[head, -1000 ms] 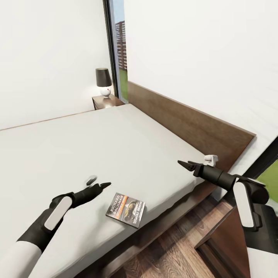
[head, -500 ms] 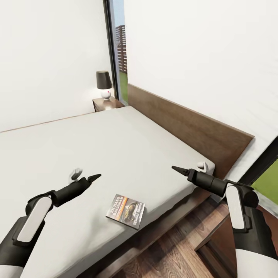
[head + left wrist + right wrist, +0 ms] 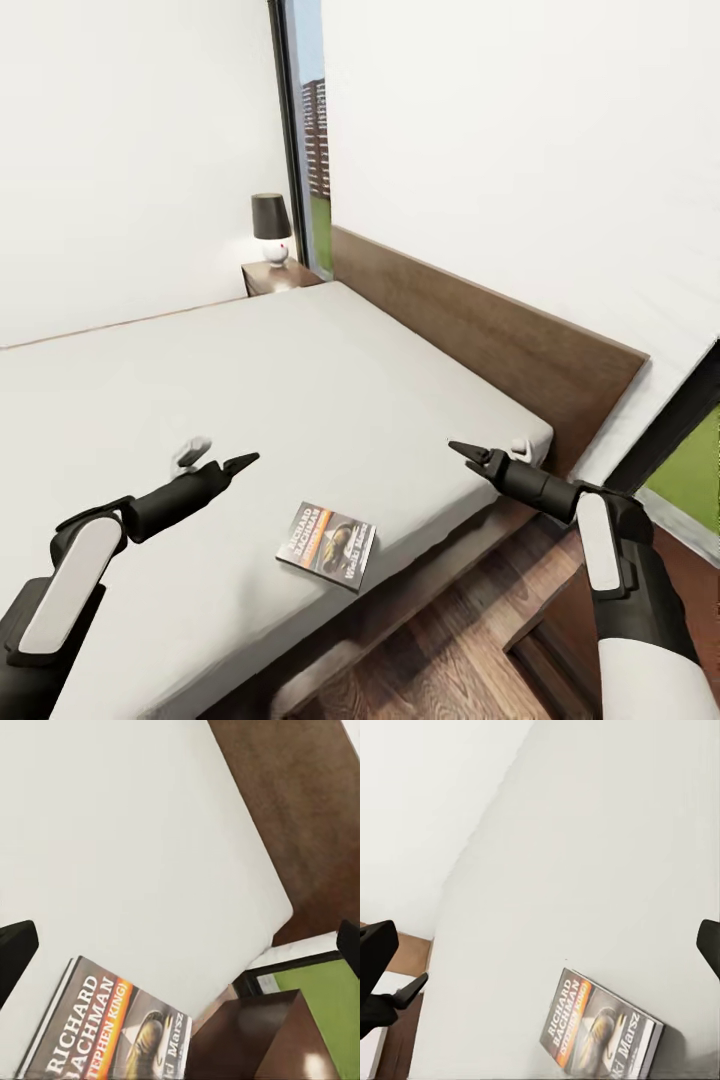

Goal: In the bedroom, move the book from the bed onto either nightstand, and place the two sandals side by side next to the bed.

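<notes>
Small dark book with orange band (image 3: 327, 545) near big white bed's (image 3: 300, 400) near edge; open black grippers (image 3: 242, 462) (image 3: 462, 450) on both sides.

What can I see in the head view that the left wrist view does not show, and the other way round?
Head view only: the table lamp on the far nightstand, the window strip with a slatted fence outside, the wooden floor, and both arms, with the left gripper and right gripper hovering over the mattress.

Left wrist view only: a close-up of the cover lettering, RICHARD BACHMAN, and a dark-brown cabinet corner just past the mattress corner.

Both: the book, lying flat near the edge of the bed, and the brown headboard.
</notes>
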Motion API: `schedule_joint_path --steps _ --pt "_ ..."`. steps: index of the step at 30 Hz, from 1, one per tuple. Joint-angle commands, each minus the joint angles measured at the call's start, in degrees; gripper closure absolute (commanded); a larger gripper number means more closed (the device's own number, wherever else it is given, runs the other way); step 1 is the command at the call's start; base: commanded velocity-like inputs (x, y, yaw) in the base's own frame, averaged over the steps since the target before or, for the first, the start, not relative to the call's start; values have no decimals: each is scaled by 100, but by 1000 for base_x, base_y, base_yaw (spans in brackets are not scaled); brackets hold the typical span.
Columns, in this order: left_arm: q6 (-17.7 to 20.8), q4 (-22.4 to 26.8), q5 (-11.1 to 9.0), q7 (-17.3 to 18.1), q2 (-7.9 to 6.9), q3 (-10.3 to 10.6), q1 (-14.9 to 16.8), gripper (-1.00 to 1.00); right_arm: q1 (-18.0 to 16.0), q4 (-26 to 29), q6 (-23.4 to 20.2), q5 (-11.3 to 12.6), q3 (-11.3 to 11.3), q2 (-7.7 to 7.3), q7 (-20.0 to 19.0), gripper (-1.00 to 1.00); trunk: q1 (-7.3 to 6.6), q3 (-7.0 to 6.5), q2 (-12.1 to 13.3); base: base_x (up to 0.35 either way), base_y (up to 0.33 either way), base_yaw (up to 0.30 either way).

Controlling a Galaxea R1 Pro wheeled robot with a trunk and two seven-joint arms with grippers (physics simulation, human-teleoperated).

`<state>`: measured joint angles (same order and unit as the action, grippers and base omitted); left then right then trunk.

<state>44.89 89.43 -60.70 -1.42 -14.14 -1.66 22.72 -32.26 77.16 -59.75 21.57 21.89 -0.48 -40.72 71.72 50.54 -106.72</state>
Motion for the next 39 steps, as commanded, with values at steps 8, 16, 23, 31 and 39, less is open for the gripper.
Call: schedule_joint_path --steps 8,16,23,31,39 --pt "35 -5 -15 -74 11 8 -3 -100 -8 -321 -25 -22 23 -2 -41 -100 -3 -70 -2 -297 -29 0" --pt "54 42 -40 -126 10 -22 -33 -100 -4 -591 -25 22 21 2 -47 -100 -3 -145 -2 -287 -54 0" --pt "155 69 -72 -156 -37 -288 -42 -100 -6 -869 -25 121 7 6 -50 -100 -3 -210 -2 -76 -15 0" --pt "701 97 -187 -507 -3 -890 -33 -100 -1 -1057 -25 280 -23 184 -45 -100 -3 -284 -2 -8 -2 0" --pt "1055 129 -487 -1240 116 -931 117 -100 -65 -1694 -25 309 -23 496 -26 -100 -3 -359 -2 -1 0 0"
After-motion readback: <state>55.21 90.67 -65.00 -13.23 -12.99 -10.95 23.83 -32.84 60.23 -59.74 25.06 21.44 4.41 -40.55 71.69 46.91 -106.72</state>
